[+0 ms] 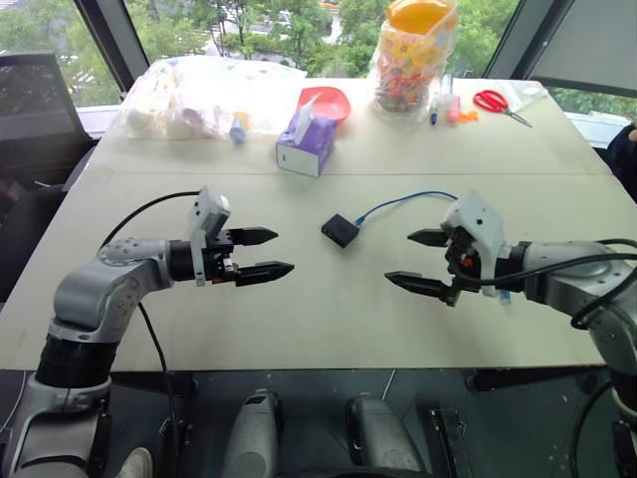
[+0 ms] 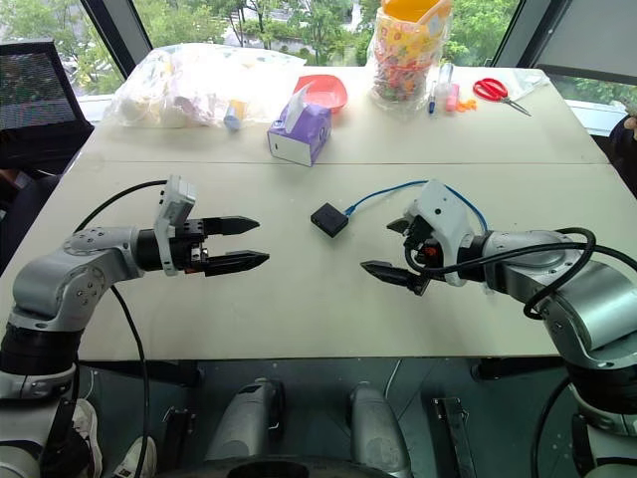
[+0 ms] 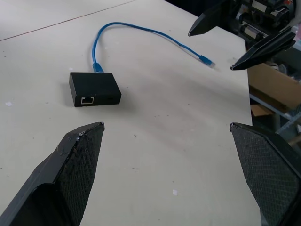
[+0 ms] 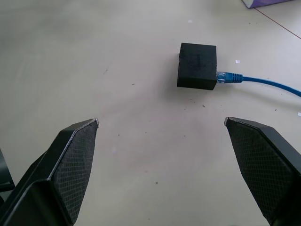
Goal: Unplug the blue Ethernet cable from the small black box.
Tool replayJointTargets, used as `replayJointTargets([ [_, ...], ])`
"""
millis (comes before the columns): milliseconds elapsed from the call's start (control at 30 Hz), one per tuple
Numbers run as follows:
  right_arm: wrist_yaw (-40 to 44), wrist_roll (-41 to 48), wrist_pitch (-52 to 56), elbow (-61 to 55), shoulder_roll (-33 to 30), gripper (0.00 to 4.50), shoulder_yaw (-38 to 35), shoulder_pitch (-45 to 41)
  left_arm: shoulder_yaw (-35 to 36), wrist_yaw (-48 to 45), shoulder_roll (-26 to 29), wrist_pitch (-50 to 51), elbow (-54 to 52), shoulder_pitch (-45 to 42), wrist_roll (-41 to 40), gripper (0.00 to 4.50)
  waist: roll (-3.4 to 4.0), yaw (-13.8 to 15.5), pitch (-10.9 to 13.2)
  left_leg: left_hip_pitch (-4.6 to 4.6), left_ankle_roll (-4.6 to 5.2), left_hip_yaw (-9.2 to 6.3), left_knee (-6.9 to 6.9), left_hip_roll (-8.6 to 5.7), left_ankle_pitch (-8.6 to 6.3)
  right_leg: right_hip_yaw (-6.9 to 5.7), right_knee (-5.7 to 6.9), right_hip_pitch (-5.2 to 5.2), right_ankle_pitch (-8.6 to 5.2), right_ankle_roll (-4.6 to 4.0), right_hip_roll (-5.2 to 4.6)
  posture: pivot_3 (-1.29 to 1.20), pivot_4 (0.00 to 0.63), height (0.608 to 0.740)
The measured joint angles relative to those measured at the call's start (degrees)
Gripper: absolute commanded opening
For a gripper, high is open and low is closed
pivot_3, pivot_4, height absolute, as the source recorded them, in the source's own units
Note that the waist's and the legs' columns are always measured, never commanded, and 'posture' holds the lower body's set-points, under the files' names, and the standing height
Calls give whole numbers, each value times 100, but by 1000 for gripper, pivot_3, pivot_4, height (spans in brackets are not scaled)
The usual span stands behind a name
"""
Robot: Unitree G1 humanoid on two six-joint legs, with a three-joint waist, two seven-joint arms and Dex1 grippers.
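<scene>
Matte black box [image 1: 339, 230] sits flat near the table [image 1: 328, 319] centre, between the two grippers and touched by neither. Blue cable [image 3: 141, 33] is plugged into the box's far side; it loops away across the table and its free end lies loose near the right gripper [image 1: 422, 261]. Plug [image 4: 225, 77] is seated in the port, clear body against the box wall. Left gripper [image 1: 261, 253] hovers level, fingers spread wide, empty. Right gripper likewise spread wide and empty, tilted slightly down toward the box. Step in hand, as judged: approach, before any contact. To do it well, one gripper should brace the box by its two plain sides while the other pinches the plug body right at the port, not the cord further back; pull straight along the port axis. Box looks light and smooth on a smooth tabletop, so it will likely slide if pulled unbraced. A latch tab on the plug may need pressing; its position cannot be made out. Materials: box is hard plastic, square-edged, low, with a second empty port visible on the side facing the left gripper. Cable is thin, round, flexible, holds a soft curve. Finger pads [image 4: 70, 165] are black with fine cross-hatched texture, tapering to points. Table is pale, flat, lightly speckled.
</scene>
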Motion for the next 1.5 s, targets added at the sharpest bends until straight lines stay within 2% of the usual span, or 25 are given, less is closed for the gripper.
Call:
replayJointTargets([
  [367, 158, -197, -188, 211, -69, 4500, 165, -266, 140, 138, 3, 146, -207, 76, -192, 4471, 0, -5, 0, 0, 0, 0, 0, 0, 0, 0, 0, 0, 0, 0, 0, 0, 150, 735],
  [600, 600, -929, -825, 1173, -217, 4500, 897, -1078, 133, 138, 9, 63, -168, 76, -83, 4471, 0, -11, 0, 0, 0, 3, -1, 0, 0, 0, 0, -4, 1, -1, 0, 0, 150, 735],
  [767, 1381, -1862, -1604, 2557, -225, 4500, 2017, -2057, 117, 181, -25, -254, -27, 50, 179, 4471, 1, -23, 1, 2, 0, 9, 2, 0, 0, 2, 0, -5, 2, -2, -1, 0, 150, 735],
  [900, 2054, -2682, -2564, 4026, 256, 4500, 2736, -3018, 70, 309, -148, -531, 15, 107, 389, 4471, 3, -47, 2, 0, 0, 13, -3, 2, 0, 3, 1, -10, 3, 1, 2, 0, 150, 735],
  [1133, 2960, -4011, -4583, 7182, 1631, 4500, 3604, -4754, 65, 642, -345, -647, -166, 318, 466, 4471, 4, -42, 2, -1, 0, 17, -9, 3, 0, 2, 10, -17, 15, 24, 4, 0, 150, 735],
  [1300, 2941, -5107, -6220, 9140, 2435, 4500, 4154, -5550, 147, 909, -385, -653, -404, 587, 478, 4471, 5, -28, 3, -1, -1, 17, -11, 2, 0, 0, 20, -19, 15, 24, 1, 0, 150, 735],
  [1500, 2271, -6304, -7486, 10298, 2880, 4500, 4625, -5844, 252, 1194, -443, -652, -682, 828, 479, 4471, 6, -45, 3, 5, -2, 19, -6, 1, 0, 2, 45, -24, 15, 23, -1, 0, 150, 735],
])
